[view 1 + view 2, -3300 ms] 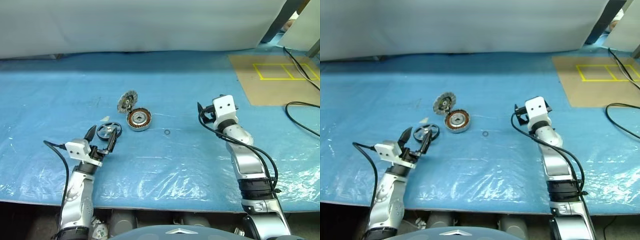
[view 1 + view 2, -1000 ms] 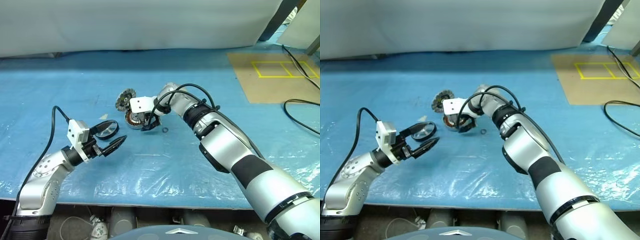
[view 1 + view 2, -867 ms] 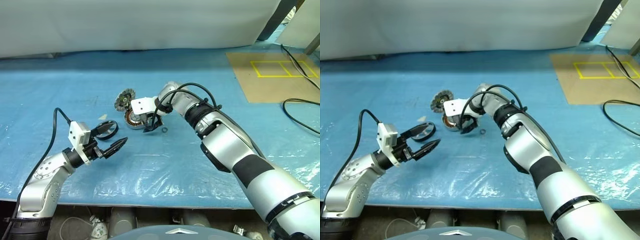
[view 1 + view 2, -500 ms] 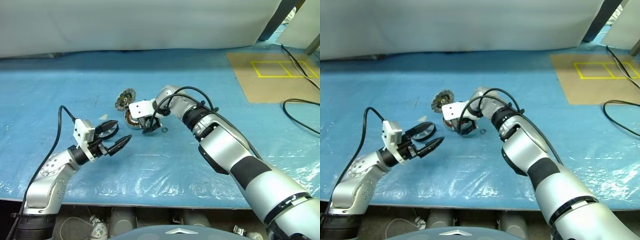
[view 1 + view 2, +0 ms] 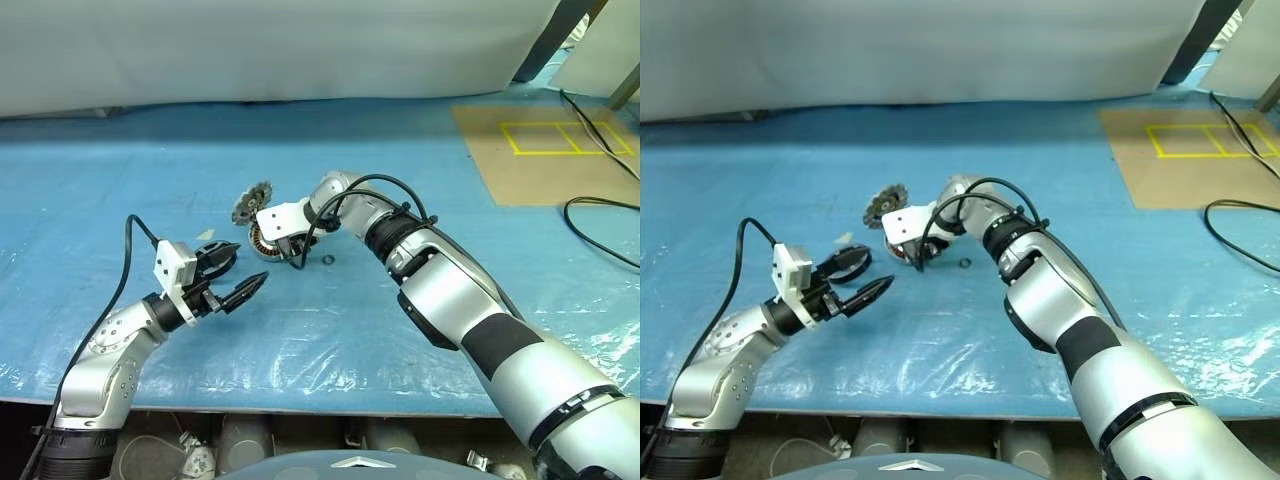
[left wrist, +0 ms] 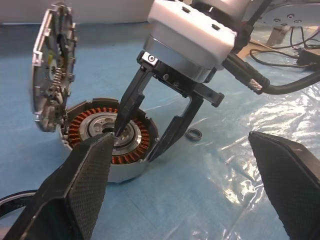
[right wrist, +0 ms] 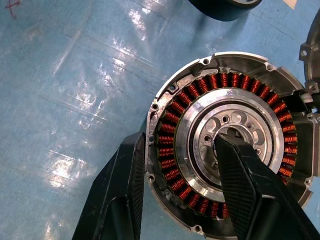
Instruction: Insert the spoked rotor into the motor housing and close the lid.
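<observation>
The motor housing (image 5: 262, 240) lies open on the blue sheet, its copper windings (image 7: 235, 85) showing. My right gripper (image 5: 284, 255) points down into it. One finger stands in the central hub and the other outside the rim, pinching the winding ring. The lid (image 5: 250, 200) stands on edge against the housing's far side, ribbed face (image 6: 52, 65) toward it. The spoked rotor (image 5: 850, 262) lies flat to the housing's left, partly hidden behind my left gripper (image 5: 250, 263). That gripper hovers open and empty, aimed at the housing.
A small black ring (image 5: 328, 261) lies just right of the housing. A white scrap (image 5: 205, 236) sits beside the rotor. A brown board with yellow tape (image 5: 545, 150) and black cables (image 5: 600, 215) are at the far right. A white sheet (image 5: 280, 50) backs the table.
My right arm swung in from the right to the housing, and its fingers have just narrowed on the winding ring. My left gripper turned toward the housing and stays open.
</observation>
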You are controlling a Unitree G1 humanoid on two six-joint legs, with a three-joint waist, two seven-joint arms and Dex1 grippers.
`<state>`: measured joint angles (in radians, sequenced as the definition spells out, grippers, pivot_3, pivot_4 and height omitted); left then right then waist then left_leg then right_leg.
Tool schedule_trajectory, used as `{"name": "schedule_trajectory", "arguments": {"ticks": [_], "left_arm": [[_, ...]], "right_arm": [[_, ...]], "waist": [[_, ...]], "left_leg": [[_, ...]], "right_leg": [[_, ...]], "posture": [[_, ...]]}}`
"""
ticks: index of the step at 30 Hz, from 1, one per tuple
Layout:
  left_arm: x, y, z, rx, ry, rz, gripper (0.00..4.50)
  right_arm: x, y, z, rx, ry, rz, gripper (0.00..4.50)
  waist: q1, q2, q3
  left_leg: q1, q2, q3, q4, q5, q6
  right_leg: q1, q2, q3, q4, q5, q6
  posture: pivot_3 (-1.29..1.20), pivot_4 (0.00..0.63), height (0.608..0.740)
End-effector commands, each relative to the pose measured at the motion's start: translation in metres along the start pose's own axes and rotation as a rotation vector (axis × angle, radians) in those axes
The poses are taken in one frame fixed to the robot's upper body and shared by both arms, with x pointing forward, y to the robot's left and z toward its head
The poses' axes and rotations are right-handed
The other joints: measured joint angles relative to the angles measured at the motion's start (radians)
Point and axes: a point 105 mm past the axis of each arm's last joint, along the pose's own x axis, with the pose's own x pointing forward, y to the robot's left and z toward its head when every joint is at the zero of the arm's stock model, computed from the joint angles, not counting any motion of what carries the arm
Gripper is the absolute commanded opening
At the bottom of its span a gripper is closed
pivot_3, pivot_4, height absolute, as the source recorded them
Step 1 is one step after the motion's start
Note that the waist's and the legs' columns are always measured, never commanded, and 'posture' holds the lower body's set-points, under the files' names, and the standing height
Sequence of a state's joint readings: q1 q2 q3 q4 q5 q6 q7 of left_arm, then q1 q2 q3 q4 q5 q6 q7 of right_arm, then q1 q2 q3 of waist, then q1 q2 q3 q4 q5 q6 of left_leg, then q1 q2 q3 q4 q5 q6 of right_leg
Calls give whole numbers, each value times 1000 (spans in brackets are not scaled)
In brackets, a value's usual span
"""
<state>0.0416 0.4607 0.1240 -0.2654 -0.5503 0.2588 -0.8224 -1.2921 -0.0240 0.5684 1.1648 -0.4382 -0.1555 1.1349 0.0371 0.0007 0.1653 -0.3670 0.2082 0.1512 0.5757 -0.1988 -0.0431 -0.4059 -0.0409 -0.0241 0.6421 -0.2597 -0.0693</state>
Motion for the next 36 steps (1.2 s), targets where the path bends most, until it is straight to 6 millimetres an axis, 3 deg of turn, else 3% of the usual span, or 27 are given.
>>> {"name": "schedule_trajectory", "arguments": {"ticks": [1,5,12,23,32,36], "left_arm": [[1,0,8,31,-30,1,4500],[1,0,7,26,-32,1,4500],[3,-3,4,7,-30,-21,4500],[-2,4,4,-4,-20,-14,4500],[-4,1,6,-7,-23,0,4500],[-6,-2,4,-10,-17,1,4500]], "right_arm": [[-6,-3,5,59,6,24,1771],[-22,3,16,187,-52,147,1771],[-40,36,27,397,-29,298,1771],[-15,72,51,619,22,335,1771],[15,79,37,683,128,252,1771],[15,82,43,676,102,276,2949]], "waist": [[0,0,0],[4,0,0],[6,0,1],[3,-1,1],[-2,-2,0],[2,0,0]], "left_leg": [[0,0,0,0,-1,-1],[-1,0,0,0,0,0],[-5,0,-1,0,2,0],[1,0,-1,0,1,-4],[26,-1,-1,-8,0,-7],[34,-2,-1,-13,-2,-4]], "right_leg": [[0,0,0,0,0,0],[0,0,0,0,0,0],[-1,0,-1,-2,2,4],[1,0,0,-1,0,1],[18,1,7,-2,-2,1],[19,1,12,-2,-6,8]], "posture": [[0,150,740],[0,150,740],[0,150,740],[0,150,740],[0,150,740],[0,150,740]]}}
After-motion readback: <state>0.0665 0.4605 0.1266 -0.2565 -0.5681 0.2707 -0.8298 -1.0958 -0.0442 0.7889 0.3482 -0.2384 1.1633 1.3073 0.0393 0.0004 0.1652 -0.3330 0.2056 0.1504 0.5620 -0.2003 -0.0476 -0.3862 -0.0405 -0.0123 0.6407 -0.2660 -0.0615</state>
